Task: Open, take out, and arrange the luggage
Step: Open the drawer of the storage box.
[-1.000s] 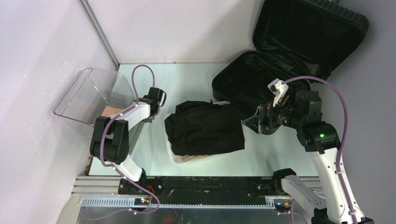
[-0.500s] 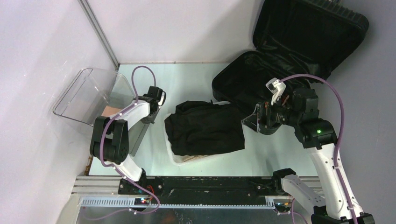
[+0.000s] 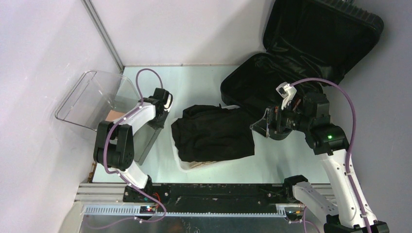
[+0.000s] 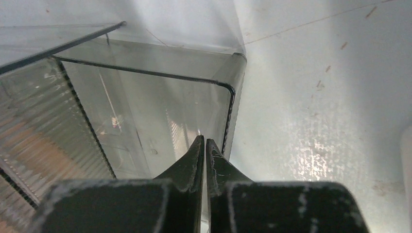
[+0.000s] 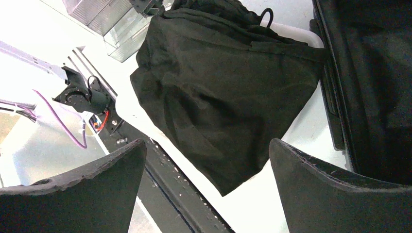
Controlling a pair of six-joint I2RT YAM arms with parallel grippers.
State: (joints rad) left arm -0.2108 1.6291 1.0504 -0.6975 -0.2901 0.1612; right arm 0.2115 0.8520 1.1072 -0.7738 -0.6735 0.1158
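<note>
Black luggage [image 3: 301,53] lies open with its lid propped back, right gripper [image 3: 263,125] hanging wide open and empty at the luggage's near rim, left gripper [image 4: 204,141] pinched shut on nothing visible, well apart from the luggage.

black luggage [image 3: 272,82], lid open, far right

The right end effector [image 3: 263,126] has edged left — closer to the black garment [image 3: 214,133].
</note>
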